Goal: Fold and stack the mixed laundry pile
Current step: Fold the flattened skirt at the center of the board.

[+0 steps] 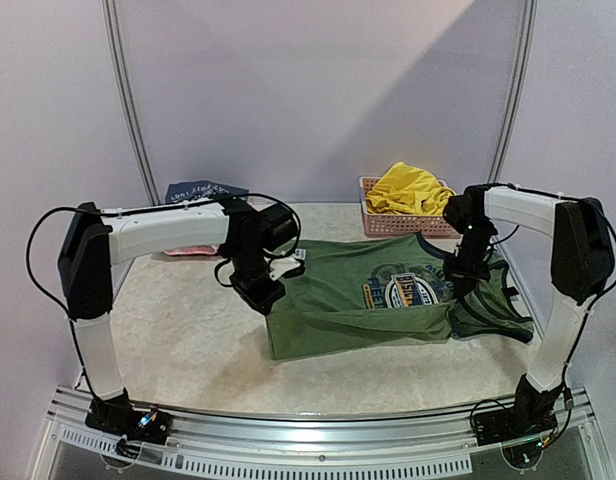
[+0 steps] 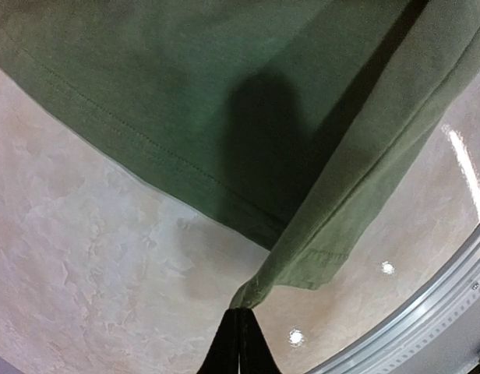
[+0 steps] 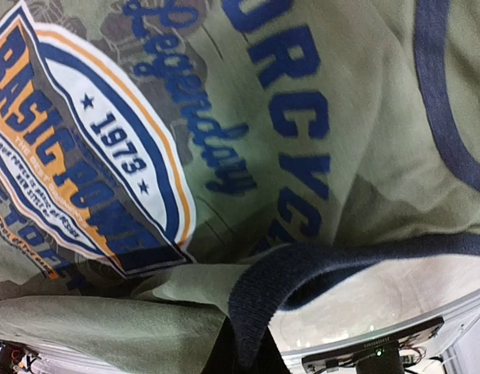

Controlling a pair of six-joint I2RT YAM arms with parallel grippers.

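Observation:
The olive-green sleeveless shirt (image 1: 338,295) lies across the table (image 1: 178,340), its blue-yellow round logo (image 1: 413,290) facing up and its near edge lifted into a fold. My left gripper (image 1: 263,293) is shut on the shirt's hem corner (image 2: 259,288), which bunches at the black fingertips (image 2: 240,335). My right gripper (image 1: 458,275) is shut on the shirt's dark ribbed trim (image 3: 271,296), which drapes over its fingers right beside the logo (image 3: 84,148). The bright yellow shorts (image 1: 408,188) sit heaped in the basket at the back.
The pink lattice basket (image 1: 370,222) stands at the back right, touching the shirt's far edge. A folded dark blue garment (image 1: 203,190) rests at the back left against the wall. A metal rail (image 1: 318,440) runs along the near table edge.

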